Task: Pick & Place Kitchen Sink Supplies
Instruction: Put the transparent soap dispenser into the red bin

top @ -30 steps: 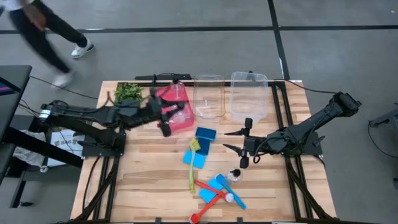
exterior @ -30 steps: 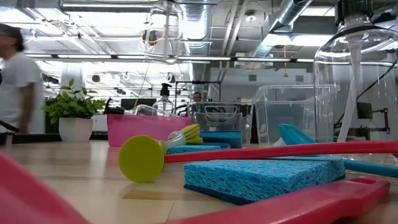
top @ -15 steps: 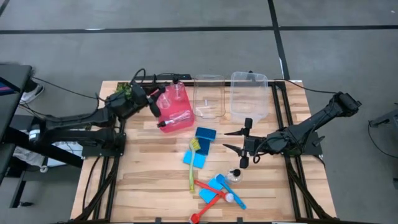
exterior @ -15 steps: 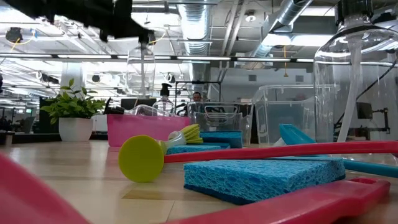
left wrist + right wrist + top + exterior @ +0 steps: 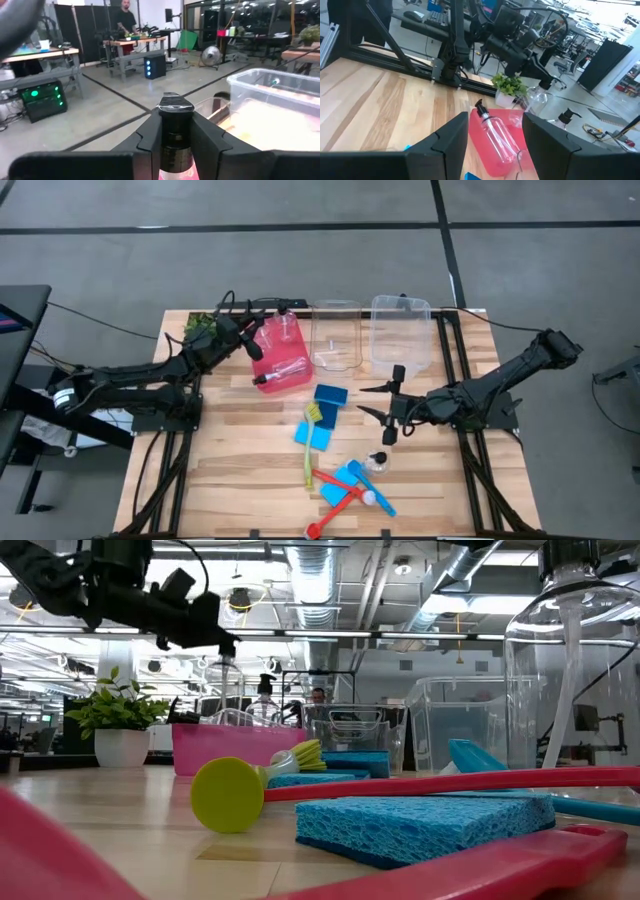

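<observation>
My left gripper (image 5: 254, 344) hangs over the left part of the red bin (image 5: 292, 380), shut on a clear pump bottle (image 5: 226, 680), which also shows in the right wrist view (image 5: 536, 100). A second bottle (image 5: 284, 328) stands in that bin and a third (image 5: 497, 136) lies in it. My right gripper (image 5: 377, 405) waits open above the table's middle. A fourth bottle (image 5: 377, 463) rests on the table near it. Blue sponges (image 5: 330, 395), a yellow-green brush (image 5: 309, 448), a red brush (image 5: 335, 480) and a blue brush (image 5: 372, 492) lie on the wood. My left gripper pinches the bottle by the black neck of its pump top (image 5: 175, 131), one finger (image 5: 147, 137) on each side. The fingers come roughly level from the table's left. The bottle hangs upright below them, lifted clear above the red bin.
Two clear plastic bins (image 5: 336, 335) (image 5: 400, 330) stand at the far edge, right of the red bin. A leafy plant (image 5: 203, 328) sits left of it, close to my left arm. Bare wood lies at the table's near left.
My left gripper has swung from the red bin's near side toward the far edge and a little left, carrying the bottle. In the low view the bottle has come down from high up to just above the bin's rim. A person who walked past the far left has gone.
</observation>
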Controlling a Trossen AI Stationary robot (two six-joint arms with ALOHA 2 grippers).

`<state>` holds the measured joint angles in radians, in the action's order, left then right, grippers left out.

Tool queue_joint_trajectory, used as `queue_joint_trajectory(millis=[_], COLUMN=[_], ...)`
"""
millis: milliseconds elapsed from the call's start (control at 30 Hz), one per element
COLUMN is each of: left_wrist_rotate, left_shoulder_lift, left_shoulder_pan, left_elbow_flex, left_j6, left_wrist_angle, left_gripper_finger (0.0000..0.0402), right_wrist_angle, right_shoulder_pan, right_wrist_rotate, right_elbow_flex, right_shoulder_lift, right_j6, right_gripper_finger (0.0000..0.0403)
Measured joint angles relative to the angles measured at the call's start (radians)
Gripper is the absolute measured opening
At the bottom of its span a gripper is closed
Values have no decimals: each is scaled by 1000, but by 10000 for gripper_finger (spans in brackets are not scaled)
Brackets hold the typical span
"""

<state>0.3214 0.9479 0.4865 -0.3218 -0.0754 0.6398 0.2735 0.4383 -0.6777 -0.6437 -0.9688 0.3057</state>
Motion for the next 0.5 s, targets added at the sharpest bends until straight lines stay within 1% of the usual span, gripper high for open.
queue_joint_trajectory(millis=[167,267,500], left_wrist_rotate=[2,20,29], left_shoulder_lift=[72,109,170], left_shoulder_pan=[30,43,74], left_elbow_flex=[0,0,0], left_j6=[6,7,15], left_wrist_angle=[17,28,101], left_gripper_finger=[78,78,79], right_wrist_angle=[0,-2,-4], right_shoulder_pan=[-9,-9,-9], right_wrist_rotate=[0,0,1], right_elbow_flex=[0,0,0], right_shoulder_lift=[0,0,0], right_j6=[-17,-18,-18], right_gripper_finger=[182,182,182])
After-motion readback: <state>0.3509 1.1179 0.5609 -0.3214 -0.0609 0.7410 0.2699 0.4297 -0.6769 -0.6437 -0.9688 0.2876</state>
